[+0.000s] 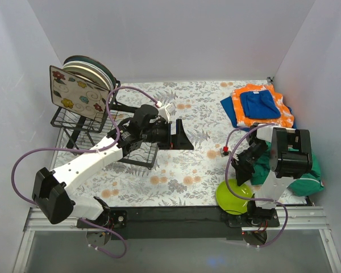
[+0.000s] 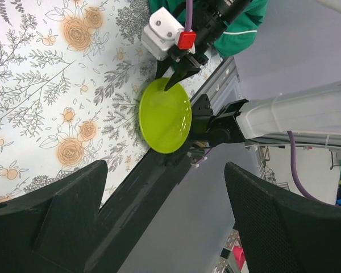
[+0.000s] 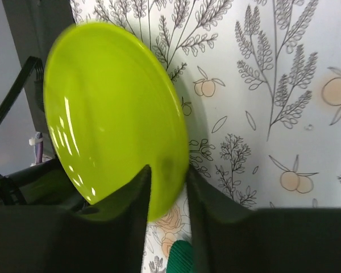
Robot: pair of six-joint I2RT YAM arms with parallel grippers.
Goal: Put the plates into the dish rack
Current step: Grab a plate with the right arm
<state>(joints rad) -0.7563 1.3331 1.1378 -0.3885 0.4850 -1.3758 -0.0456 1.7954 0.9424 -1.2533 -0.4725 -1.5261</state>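
Right wrist: right tool (image 3: 168, 190) pinches lime plate (image 3: 102, 108) at table (image 3: 261, 114) edge.

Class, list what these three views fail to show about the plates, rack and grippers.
- Top view: number of plates in the dish rack; they overlap behind a flowered board.
- Top view: the rack's near slots, covered by the left arm.
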